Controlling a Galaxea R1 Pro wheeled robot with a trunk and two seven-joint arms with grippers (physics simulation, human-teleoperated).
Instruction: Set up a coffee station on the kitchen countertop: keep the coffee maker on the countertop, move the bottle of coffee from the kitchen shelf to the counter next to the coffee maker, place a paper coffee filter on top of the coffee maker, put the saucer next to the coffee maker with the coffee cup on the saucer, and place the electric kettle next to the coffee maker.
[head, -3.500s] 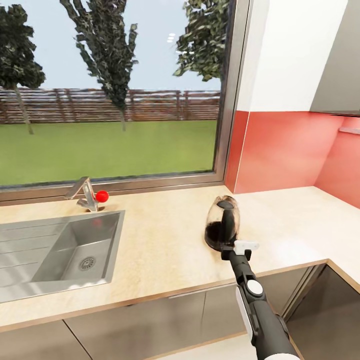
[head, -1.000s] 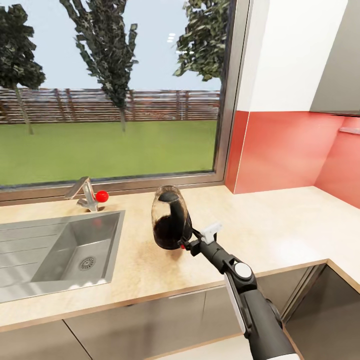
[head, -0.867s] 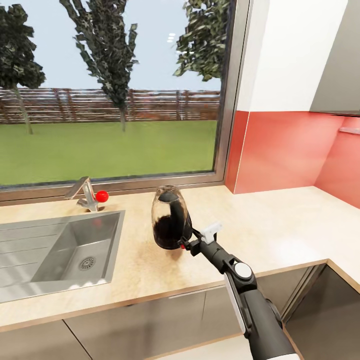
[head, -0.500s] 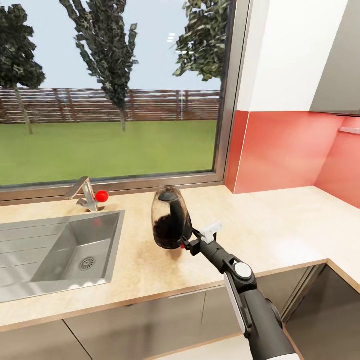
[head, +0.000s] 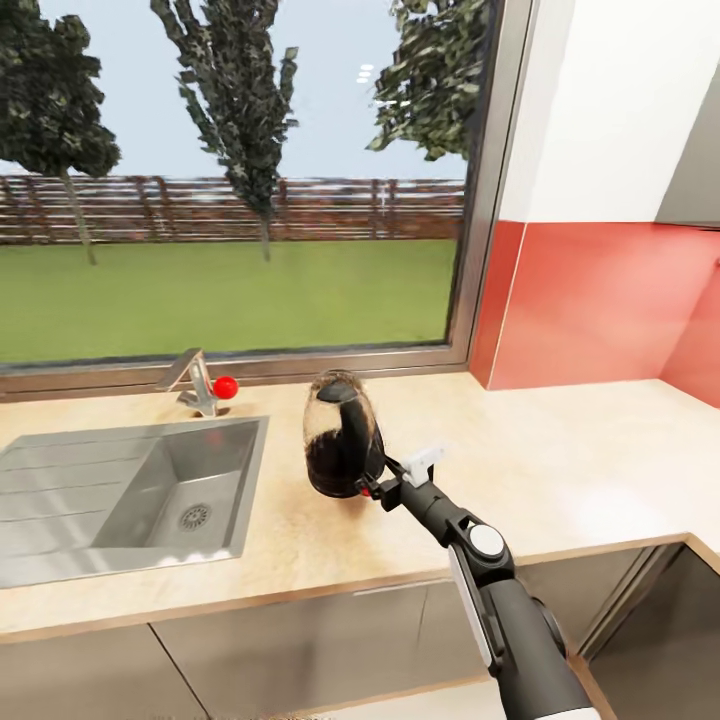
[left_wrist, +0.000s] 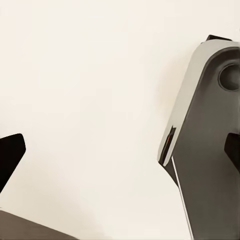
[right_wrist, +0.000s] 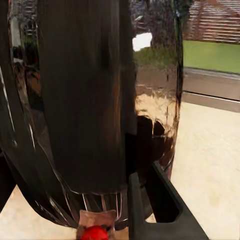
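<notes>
- Compared with 3.5 s ago, the electric kettle (head: 341, 436) is farther left, toward the sink (head: 225, 524).
- Right gripper (head: 377, 489) is clamped on the kettle's black handle (right_wrist: 85, 100), carrying it above the countertop (head: 560, 470).
- Left gripper state: open and empty.

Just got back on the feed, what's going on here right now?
The right gripper is holding a dark glass kettle by its handle side, at the countertop between the sink and the red wall corner. From the head view it's hard to tell whether the kettle's base is resting on the counter or just above it. The tap stands behind the sink, under the window. No coffee maker, cup or saucer is visible on this stretch.
</notes>
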